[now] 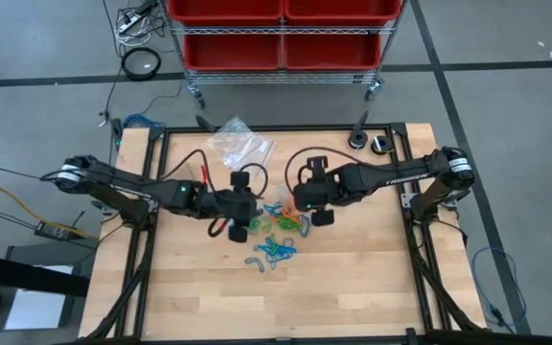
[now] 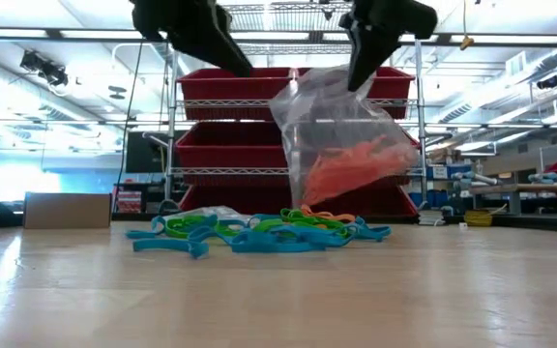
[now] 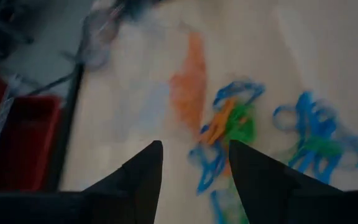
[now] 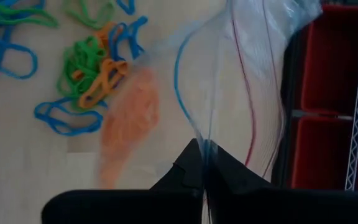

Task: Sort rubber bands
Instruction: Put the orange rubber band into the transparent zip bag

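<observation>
Sorted so far: a clear bag [image 2: 341,135] hangs above the table and holds a clump of orange rubber bands [image 2: 356,164] — by the look of it, the orange sort is well under way.
Left to sort: a loose heap of blue and green bands [image 2: 259,232] lies on the wooden table [image 1: 353,287] under and beside the bag, with a few orange ones mixed in [image 4: 101,78]; a smaller cluster [image 1: 274,251] sits nearer the front edge. No blue or green bag is seen filled, so most of the job seems to remain.
Right gripper [image 4: 205,177]: clenched on the top edge of the bag, keeping it hanging just over the heap.
Left gripper [image 3: 194,168]: released, fingers apart with nothing between them, poised above the mixed bands just beside the bag.
Around: more empty clear bags [image 1: 241,144] lie toward the back of the table; a wire rack with red bins [image 1: 281,29] stands behind it; black cables [image 1: 142,62] trail on the floor.
In the way: the bands are tangled colour over colour — lifting one orange loop could drag blue or green along; the bag's mouth hangs limp, so dropping bands in may be awkward.
</observation>
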